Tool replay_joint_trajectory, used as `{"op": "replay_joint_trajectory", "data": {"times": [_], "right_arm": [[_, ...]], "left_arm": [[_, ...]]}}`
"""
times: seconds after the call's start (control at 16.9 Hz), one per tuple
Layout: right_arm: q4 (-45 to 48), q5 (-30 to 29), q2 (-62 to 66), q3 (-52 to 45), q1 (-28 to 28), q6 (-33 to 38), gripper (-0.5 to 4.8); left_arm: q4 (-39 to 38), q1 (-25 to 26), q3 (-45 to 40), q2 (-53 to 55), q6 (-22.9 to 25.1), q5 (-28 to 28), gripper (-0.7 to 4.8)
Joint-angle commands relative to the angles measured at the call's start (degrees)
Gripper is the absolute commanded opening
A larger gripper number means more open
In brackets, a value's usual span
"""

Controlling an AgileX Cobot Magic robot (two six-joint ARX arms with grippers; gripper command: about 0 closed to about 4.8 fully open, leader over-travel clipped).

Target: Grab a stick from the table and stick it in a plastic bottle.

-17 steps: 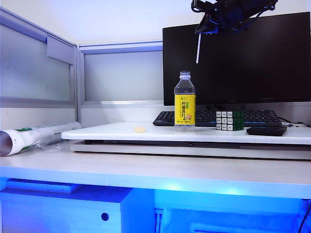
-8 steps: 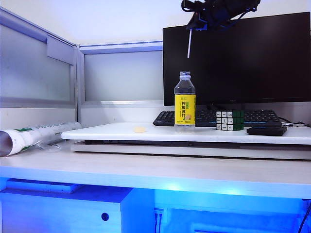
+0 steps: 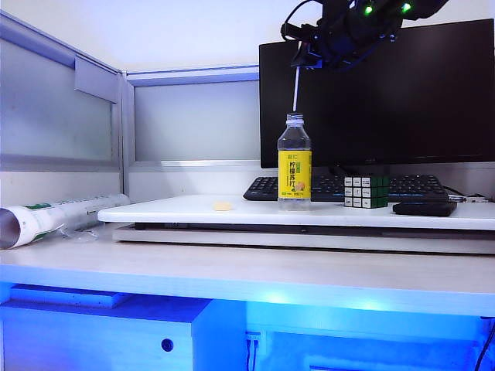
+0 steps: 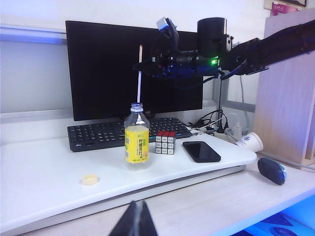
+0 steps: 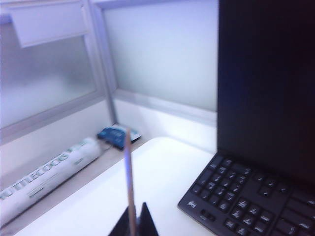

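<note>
Right pincer (image 3: 303, 60) pinches the stick (image 3: 295, 90) above the plastic bottle (image 3: 294, 163) — tip indistinct; left pincer (image 4: 136, 221) pressed together, half cropped.

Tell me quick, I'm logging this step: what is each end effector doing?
Left end effector: shut, empty, well above table height.
Right end effector: shut on the stick, above the plastic bottle.

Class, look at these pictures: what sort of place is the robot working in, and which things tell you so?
Probably an office desk cubicle. A black monitor and keyboard stand at the back of the white table, with frosted partition panels around it.
</note>
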Motion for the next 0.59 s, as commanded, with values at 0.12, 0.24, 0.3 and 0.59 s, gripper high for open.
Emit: {"op": "replay_joint_trajectory", "data": {"times": [0.12, 0.24, 0.3, 0.59], "right_arm": [[2.12, 0.96, -0.07, 0.35, 0.0, -0.2, -0.05], [2.29, 0.94, 0.63, 0.79, 0.0, -0.17, -0.05], [2.01, 0.87, 1.4, 1.57, 0.0, -0.13, -0.05], [-0.07, 1.29, 3.45, 4.61, -0.07, -0.31, -0.05]], "left_arm": [[3.1, 0.0, 0.04, 0.04, -0.2, 3.37, -0.05], [4.94, 0.0, 0.07, 0.04, -0.26, 3.34, -0.05], [5.07, 0.0, 0.07, 0.02, -0.39, 3.34, -0.05], [5.07, 0.02, 0.04, 0.04, -1.92, 3.34, -0.05]]}}
